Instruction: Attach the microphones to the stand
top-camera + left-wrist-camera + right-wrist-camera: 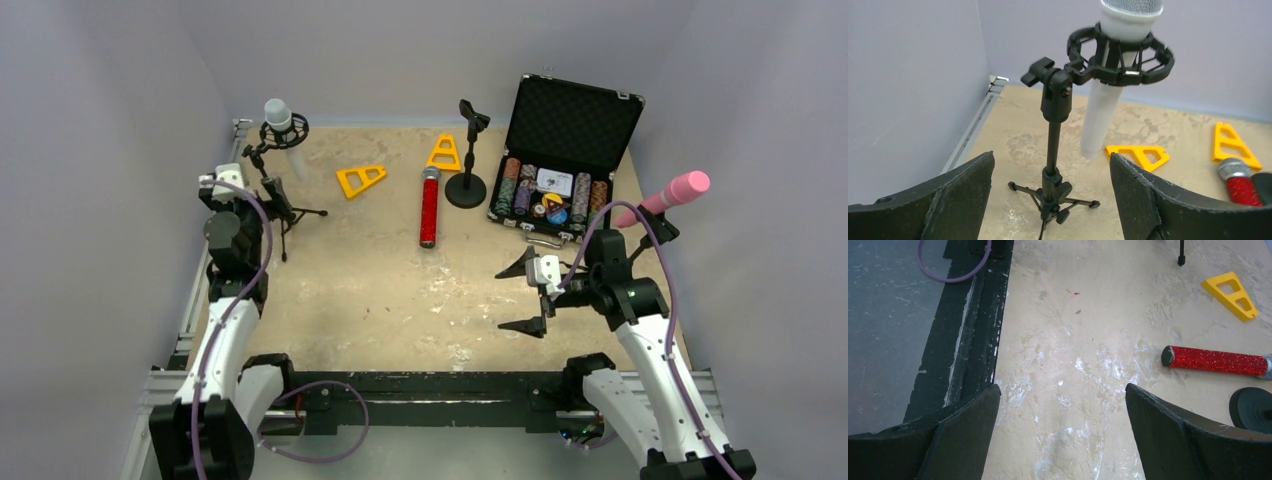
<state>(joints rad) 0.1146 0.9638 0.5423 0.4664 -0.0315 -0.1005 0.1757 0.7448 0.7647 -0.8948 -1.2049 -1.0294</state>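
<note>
Top external looks down from above and behind the arm bases (pixel 270 385), taking in the whole tabletop (pixel 380 290); left wrist looks nearly level between the fingers of the left tool (pixel 1051 160), close to the tripod stand (pixel 1054 107), toward the far-left corner; right wrist tilts steeply down past the right tool (pixel 1063 390), close over the tabletop's near edge; all three share the glittery red microphone (pixel 429 210).

Tabletop (pixel 380 290): beige, matt, scuffed white. Red microphone (pixel 429 215): glittery barrel, silver metal mesh head. Beside the red microphone, yellow wedges (pixel 1217 287): smooth plastic. White microphone (pixel 1100 117): smooth matt barrel; its tripod stand (pixel 1052 145): black, satin metal
</note>
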